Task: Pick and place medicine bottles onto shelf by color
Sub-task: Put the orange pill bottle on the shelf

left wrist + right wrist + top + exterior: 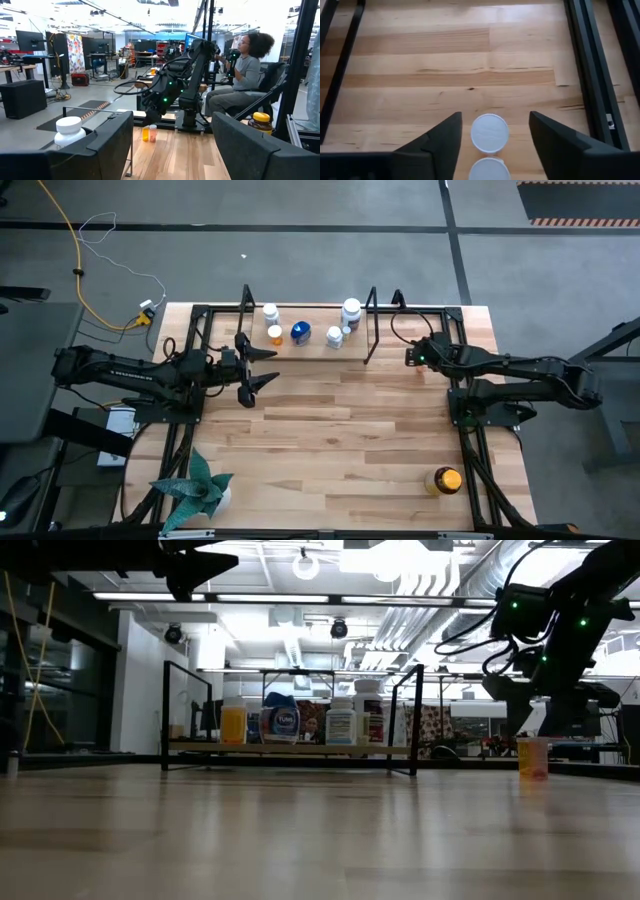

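Two small orange bottles with white caps (490, 132) (489, 169) stand side by side on the table near its right edge, also visible in the left wrist view (149, 133). My right gripper (495, 117) points down over them, open, one finger on either side of the farther cap without touching it. The shelf (370, 330) at the far edge holds white, orange and blue bottles (300, 332) standing on its floor. An amber bottle (445, 480) stands at the near right. My left gripper (272, 366) hovers open near the shelf's left end.
A teal spiky plant (200, 490) stands at the near left corner. Black mounting frames (592, 75) run along the table beside each arm. A person (245, 65) sits beyond the table's right side. Bare wood lies across the middle of the table.
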### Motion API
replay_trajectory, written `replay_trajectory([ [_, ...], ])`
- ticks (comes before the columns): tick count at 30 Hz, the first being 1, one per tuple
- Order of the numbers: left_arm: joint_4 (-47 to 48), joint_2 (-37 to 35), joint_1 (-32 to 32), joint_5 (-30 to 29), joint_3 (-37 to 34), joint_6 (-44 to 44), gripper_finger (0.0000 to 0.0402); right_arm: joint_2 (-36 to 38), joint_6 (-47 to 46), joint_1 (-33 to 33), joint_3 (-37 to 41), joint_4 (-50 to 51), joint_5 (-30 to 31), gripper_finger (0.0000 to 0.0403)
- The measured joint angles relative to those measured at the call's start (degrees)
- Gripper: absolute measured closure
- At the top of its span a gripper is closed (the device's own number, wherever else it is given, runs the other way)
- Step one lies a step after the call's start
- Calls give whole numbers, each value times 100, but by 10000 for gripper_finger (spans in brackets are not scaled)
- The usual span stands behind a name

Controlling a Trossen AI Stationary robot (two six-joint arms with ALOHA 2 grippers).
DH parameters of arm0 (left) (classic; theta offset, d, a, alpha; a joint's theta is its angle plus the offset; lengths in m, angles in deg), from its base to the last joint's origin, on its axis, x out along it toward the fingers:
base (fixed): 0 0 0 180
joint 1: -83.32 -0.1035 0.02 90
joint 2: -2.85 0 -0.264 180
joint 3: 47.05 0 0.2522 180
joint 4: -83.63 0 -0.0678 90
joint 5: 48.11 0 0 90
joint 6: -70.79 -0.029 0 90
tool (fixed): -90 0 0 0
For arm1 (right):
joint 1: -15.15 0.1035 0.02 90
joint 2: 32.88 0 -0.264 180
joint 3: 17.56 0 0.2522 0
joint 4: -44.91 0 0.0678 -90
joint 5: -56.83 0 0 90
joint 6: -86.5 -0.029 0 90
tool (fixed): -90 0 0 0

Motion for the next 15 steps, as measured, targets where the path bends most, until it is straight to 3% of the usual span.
replay_trajectory([
  [8, 0, 2, 2, 0, 1, 1, 142, -140, -15, 2, 0, -7, 7, 245],
  [15, 0, 2, 2, 0, 1, 2, 142, -730, 344, 2, 0, -513, 7, 260],
])
